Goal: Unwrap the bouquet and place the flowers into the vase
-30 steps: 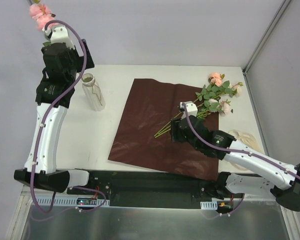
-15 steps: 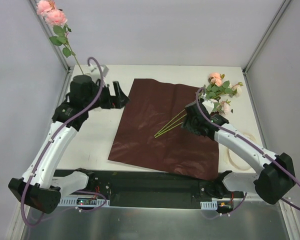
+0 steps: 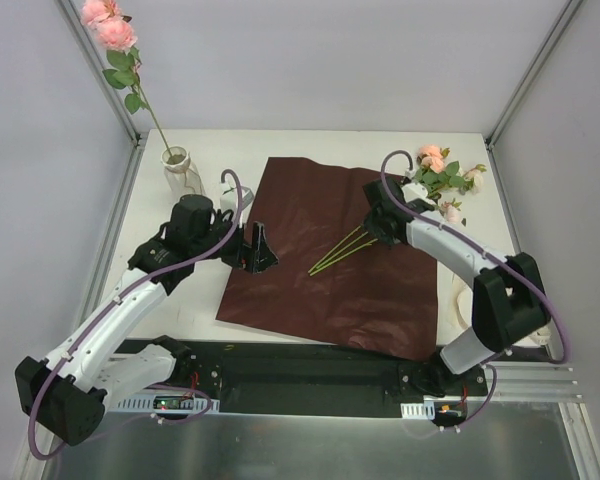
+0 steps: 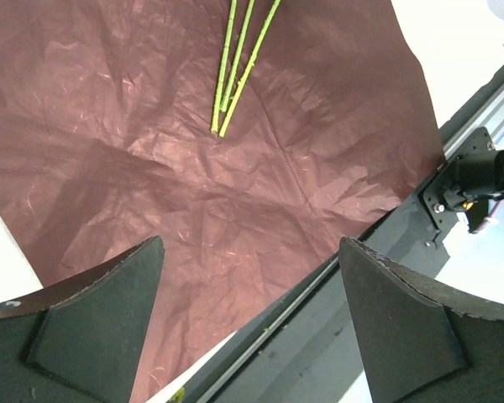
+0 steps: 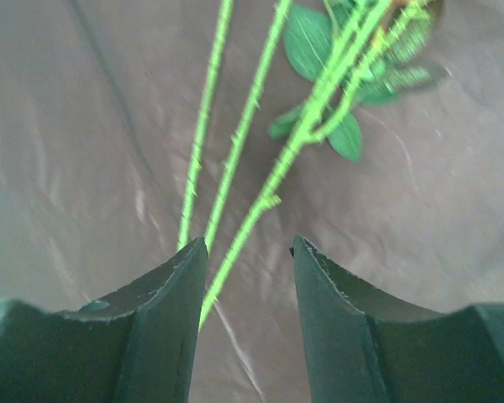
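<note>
The clear glass vase stands at the back left with one pink rose upright in it. The dark red wrapping paper lies flat and open. Across its right edge lie the other flowers, their green stems pointing to the paper's middle. My left gripper hangs open and empty over the paper's left edge; from its wrist I see the stem ends ahead of the left gripper. My right gripper is open low over the stems, and one stem runs between the fingertips of the right gripper.
A cream ribbon lies on the table at the right, partly behind the right arm. The metal frame posts rise at the back corners. The black front rail runs along the near table edge.
My left arm has left the rose standing in the vase and swung down and right to the paper's edge. My right gripper has moved back along the stems toward the leaves and narrowed.
</note>
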Controlling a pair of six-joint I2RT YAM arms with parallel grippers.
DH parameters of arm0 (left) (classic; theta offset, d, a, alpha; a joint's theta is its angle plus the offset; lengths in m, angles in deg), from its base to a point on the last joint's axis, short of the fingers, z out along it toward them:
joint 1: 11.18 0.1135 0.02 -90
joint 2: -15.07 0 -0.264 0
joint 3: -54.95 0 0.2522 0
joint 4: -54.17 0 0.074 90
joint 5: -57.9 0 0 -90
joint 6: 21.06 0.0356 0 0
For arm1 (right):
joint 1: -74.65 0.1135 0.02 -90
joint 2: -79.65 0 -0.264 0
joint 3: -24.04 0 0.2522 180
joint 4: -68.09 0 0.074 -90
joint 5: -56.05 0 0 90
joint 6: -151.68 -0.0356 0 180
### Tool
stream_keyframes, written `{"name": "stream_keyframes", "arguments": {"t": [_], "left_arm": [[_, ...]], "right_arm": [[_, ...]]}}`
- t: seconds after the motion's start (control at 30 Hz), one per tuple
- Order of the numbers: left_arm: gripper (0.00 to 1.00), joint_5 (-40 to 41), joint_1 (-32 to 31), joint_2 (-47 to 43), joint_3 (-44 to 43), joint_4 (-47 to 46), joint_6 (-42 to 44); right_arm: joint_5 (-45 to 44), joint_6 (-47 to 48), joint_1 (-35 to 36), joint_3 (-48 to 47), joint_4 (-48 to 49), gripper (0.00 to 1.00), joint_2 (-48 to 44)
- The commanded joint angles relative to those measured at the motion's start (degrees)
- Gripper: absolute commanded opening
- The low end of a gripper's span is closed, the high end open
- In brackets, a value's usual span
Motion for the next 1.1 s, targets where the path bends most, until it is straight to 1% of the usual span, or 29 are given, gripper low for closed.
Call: {"name": "stream_keyframes", "arguments": {"t": [0.0,0.1,0.13,0.23,0.27,0.3,0.4,0.57,0.77,0.87,0.93,1.07], "left_arm": [[0.83,-0.34,-0.31,-2.37,4.45,-7.05,3.95],[0.83,-1.84,-0.22,-1.93,5.42,-7.95,2.29],[0.83,-2.19,-0.31,-1.85,5.78,-8.65,1.59],[0.83,-5.08,-0.31,-0.97,6.74,-10.58,-0.18],[0.82,-6.05,-0.31,-0.1,6.75,-10.76,-0.44],[0.82,-6.32,-0.22,0.35,6.66,-10.68,-0.7],[0.82,-6.24,-0.22,0.88,6.57,-10.85,-1.06],[0.82,-5.62,-0.13,0.71,6.48,-10.94,-0.36],[0.81,-4.39,1.01,0.09,6.83,-10.94,0.26],[0.8,-3.51,1.01,-0.17,7.36,-10.94,0.43],[0.8,-3.6,1.01,0.09,7.19,-10.94,0.35],[0.8,-4.12,0.92,0.35,7.27,-10.94,0.17]], "right_arm": [[-2.35,-0.23,-2.22,-8.1,2.96,0.48,6.04],[0.79,-1.82,-4.16,-13.72,2.96,0.47,12.54],[1.33,-1.82,-4.42,-16.96,2.96,0.46,15.69],[0.55,-3.66,-4.86,-20.24,0.42,0.46,20.18],[0.02,-7.5,-5.12,-21.46,-1.07,0.46,20.99],[-0.24,-9.19,-5.47,-21.73,-3.69,0.46,21.69],[2.03,-12.28,-6.36,-21.82,-3.63,0.45,24.15],[3.88,-11.32,-6.97,-23.58,-3.01,0.45,28.81],[3.8,-10.79,-7.06,-22.97,0.41,0.38,30.48],[2.83,-10.87,-7.15,-23.06,0.5,0.34,30.66],[3.27,-10.96,-7.06,-23.06,0.76,0.23,30.49],[3.18,-10.0,-7.23,-23.06,1.03,0.08,29.0]]}}
